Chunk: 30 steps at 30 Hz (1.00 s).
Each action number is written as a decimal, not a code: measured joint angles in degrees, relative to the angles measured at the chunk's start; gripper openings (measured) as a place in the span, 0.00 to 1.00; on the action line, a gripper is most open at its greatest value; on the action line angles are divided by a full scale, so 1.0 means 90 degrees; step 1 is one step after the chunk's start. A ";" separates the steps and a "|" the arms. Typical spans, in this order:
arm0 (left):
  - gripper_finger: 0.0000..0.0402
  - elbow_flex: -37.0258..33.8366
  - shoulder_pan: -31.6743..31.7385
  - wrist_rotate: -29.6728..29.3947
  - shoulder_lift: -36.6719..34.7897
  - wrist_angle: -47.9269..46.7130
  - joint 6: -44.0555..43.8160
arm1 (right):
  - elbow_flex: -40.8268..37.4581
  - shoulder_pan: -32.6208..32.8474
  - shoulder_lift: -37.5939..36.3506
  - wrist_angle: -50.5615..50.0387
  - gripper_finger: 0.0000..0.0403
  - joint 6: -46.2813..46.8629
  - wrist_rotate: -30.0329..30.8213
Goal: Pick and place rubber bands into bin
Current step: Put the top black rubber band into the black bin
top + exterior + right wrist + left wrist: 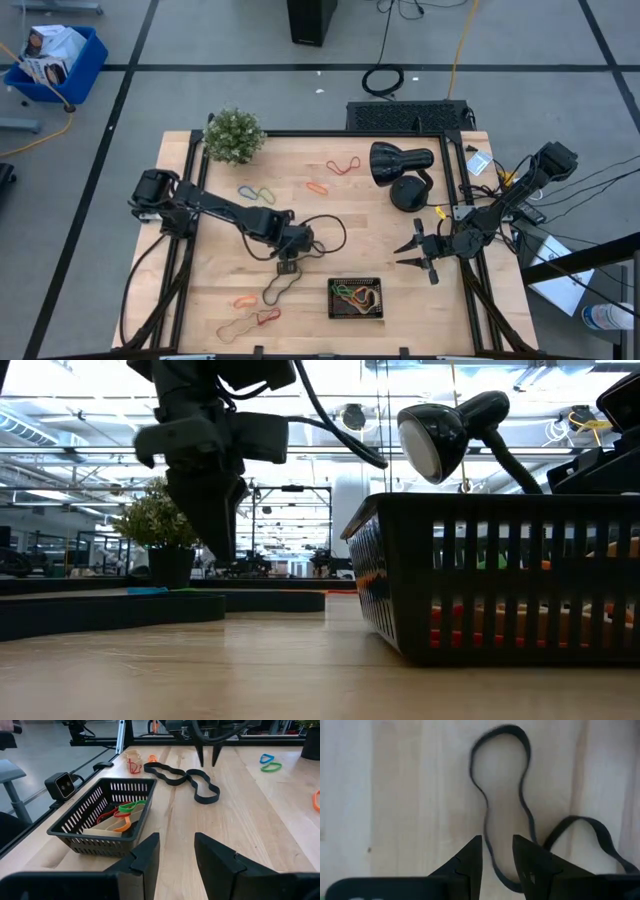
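Black rubber band [520, 815]: a long, wavy black loop lying flat on the wooden desk [380, 215], left of the bin and near the desk's middle front; one strand runs between the left fingers.
Other rubber bands: red and orange loops [335, 175] toward the back of the desk, blue and green ones [256, 193] left of those, and orange, red and tan ones [252, 310] at the front left.
Bin [356, 298]: a small black slatted tray near the front of the desk, right of centre, with red, green, orange and tan bands [122, 816] inside.
Left gripper [497, 851]: pointing down over the black loop, fingers [470, 860] parted and straddling a strand; not closed on it.
Right gripper [419, 253]: near the desk's right edge, beyond the bin, fingers released and holding nothing.
Black lamp [400, 165]: at the back right of the desk.
Potted plant [233, 135]: at the back left corner.
Writing: none readable.
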 joint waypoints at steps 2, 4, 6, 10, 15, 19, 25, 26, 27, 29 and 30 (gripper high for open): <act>0.29 0.0000 -0.0038 -0.0119 0.0000 -0.0017 -0.0158 | -0.0001 0.0002 0.0000 -0.0008 0.29 -0.0001 0.0000; 0.29 0.0000 -0.0041 -0.0116 0.0000 -0.0028 -0.0167 | -0.0001 0.0000 0.0000 -0.0011 0.29 -0.0001 0.0000; 0.29 0.0000 -0.0041 -0.0048 0.0001 -0.0002 -0.0149 | -0.0002 0.0002 0.0000 -0.0017 0.30 -0.0002 0.0000; 0.29 0.0000 -0.0045 -0.0169 0.0000 0.0020 -0.0227 | -0.0002 0.0002 0.0000 -0.0017 0.30 0.0000 0.0000; 0.29 0.0000 -0.0040 -0.0176 0.0057 0.0046 -0.0234 | 0.0000 0.0002 0.0000 -0.0017 0.29 -0.0002 0.0000; 0.29 -0.0010 -0.0042 -0.0168 0.0189 0.0128 -0.0234 | -0.0001 0.0002 0.0000 -0.0020 0.29 -0.0002 0.0000; 0.29 -0.0010 0.0001 -0.0193 0.0478 0.0258 -0.0149 | -0.0001 0.0000 0.0000 -0.0008 0.30 -0.0002 0.0002; 0.29 -0.0012 0.0018 -0.0194 0.0521 0.0205 -0.0147 | 0.0000 0.0002 0.0000 0.0010 0.30 0.0000 0.0002; 0.29 -0.0012 0.0041 -0.0198 0.0578 0.0162 -0.0156 | 0.0000 0.0002 0.0007 0.0004 0.30 0.0000 0.0002; 0.29 -0.0012 0.0084 -0.0198 0.0691 0.0139 -0.0154 | -0.0001 0.0002 0.0007 -0.0033 0.30 -0.0002 0.0000; 0.29 -0.0010 0.0103 -0.0182 0.0756 0.0137 -0.0164 | -0.0001 0.0002 0.0006 0.0007 0.30 -0.0001 0.0005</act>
